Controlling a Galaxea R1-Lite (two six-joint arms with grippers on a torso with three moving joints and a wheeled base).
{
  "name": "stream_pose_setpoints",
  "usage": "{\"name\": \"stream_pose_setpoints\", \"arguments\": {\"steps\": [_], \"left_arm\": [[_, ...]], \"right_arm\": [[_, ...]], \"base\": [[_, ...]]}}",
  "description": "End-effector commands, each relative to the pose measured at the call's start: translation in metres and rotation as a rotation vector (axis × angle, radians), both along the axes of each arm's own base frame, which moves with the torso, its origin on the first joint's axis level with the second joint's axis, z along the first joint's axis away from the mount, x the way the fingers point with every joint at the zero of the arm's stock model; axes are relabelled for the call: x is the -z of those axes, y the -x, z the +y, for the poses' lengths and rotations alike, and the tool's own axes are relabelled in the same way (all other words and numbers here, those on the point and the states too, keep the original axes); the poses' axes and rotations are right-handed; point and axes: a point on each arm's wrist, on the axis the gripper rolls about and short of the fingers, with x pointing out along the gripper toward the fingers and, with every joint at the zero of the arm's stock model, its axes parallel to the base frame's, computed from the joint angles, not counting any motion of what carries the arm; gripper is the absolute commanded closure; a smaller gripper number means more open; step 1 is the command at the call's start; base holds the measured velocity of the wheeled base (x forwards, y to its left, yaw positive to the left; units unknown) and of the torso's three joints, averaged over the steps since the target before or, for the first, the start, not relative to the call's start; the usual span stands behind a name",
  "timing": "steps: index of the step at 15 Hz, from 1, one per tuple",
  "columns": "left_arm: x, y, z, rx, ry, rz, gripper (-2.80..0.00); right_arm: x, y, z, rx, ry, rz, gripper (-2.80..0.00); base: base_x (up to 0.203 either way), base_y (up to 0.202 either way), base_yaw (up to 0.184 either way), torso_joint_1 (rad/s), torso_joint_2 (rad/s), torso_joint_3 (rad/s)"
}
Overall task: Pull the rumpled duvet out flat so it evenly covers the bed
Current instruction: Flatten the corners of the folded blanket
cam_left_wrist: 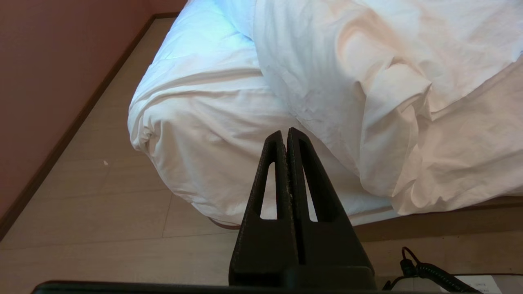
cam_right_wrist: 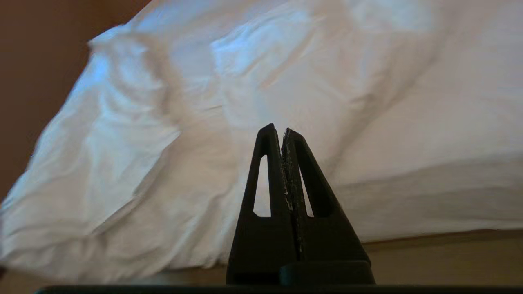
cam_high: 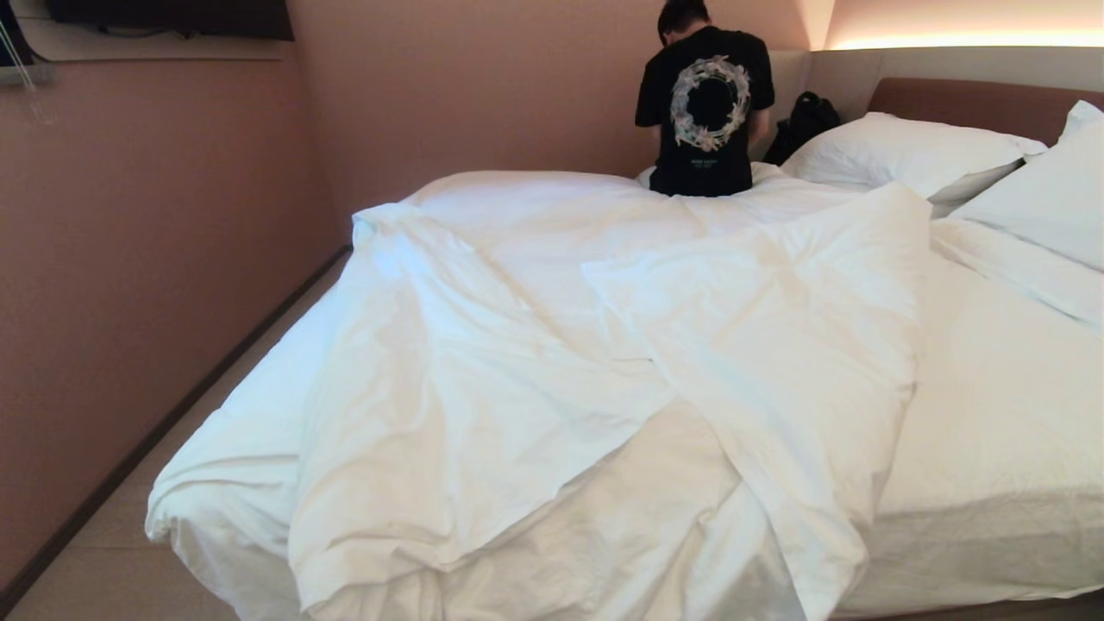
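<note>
Head view, I see the duvet (cam_high: 552, 362) bunched in folds across the bed's (cam_high: 992, 448) left and middle, sheet bare on the right, person (cam_high: 703, 103) at the far side, my left gripper (cam_left_wrist: 286, 132) closed and empty, right gripper (cam_right_wrist: 278, 130) closed and empty, both facing the hanging duvet.

- The floor (cam_left_wrist: 102, 196) between wall (cam_high: 129, 259) and bed (cam_high: 992, 448) is a bare strip beside the hanging duvet (cam_high: 535, 362).
- Both the left pincer (cam_left_wrist: 287, 132) and right pincer (cam_right_wrist: 278, 130) sit short of the bed's near edge, fingers pressed together.
- A seated person (cam_high: 703, 112) and pillows (cam_high: 906, 151) block the far end.
</note>
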Motion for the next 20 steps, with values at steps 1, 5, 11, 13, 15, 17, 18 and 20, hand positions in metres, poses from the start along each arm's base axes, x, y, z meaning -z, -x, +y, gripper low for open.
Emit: {"name": "stream_pose_setpoints", "arguments": {"steps": [1, 5, 11, 13, 15, 17, 18, 20], "left_arm": [[0.0, 0.0, 0.0, 0.0, -0.001, 0.001, 0.0], [0.0, 0.0, 0.0, 0.0, -0.001, 0.001, 0.0], [0.0, 0.0, 0.0, 0.0, -0.001, 0.001, 0.0], [0.0, 0.0, 0.0, 0.0, -0.001, 0.001, 0.0], [0.0, 0.0, 0.0, 0.0, -0.001, 0.001, 0.0], [0.0, 0.0, 0.0, 0.0, -0.001, 0.001, 0.0], [0.0, 0.0, 0.0, 0.0, -0.001, 0.001, 0.0], [0.0, 0.0, 0.0, 0.0, -0.001, 0.001, 0.0]], "right_arm": [[0.012, 0.03, -0.005, 0.23, 0.036, -0.086, 0.0], [0.034, 0.067, 0.0, 0.209, 0.082, -0.21, 0.0], [0.061, 0.092, 0.002, 0.141, 0.095, -0.421, 0.0], [0.083, 0.089, 0.002, 0.154, 0.178, -0.45, 0.0], [0.093, 0.081, 0.002, 0.172, 0.259, -0.476, 0.0], [0.103, 0.072, 0.002, 0.173, 0.285, -0.474, 0.0], [0.108, 0.067, 0.002, 0.176, 0.303, -0.459, 0.0], [0.117, 0.061, 0.002, 0.175, 0.306, -0.418, 0.0]], "base": [[0.0, 0.0, 0.0, 0.0, 0.0, 0.0], [0.0, 0.0, 0.0, 0.0, 0.0, 0.0], [0.0, 0.0, 0.0, 0.0, 0.0, 0.0], [0.0, 0.0, 0.0, 0.0, 0.0, 0.0], [0.0, 0.0, 0.0, 0.0, 0.0, 0.0], [0.0, 0.0, 0.0, 0.0, 0.0, 0.0], [0.0, 0.0, 0.0, 0.0, 0.0, 0.0], [0.0, 0.0, 0.0, 0.0, 0.0, 0.0]]}}
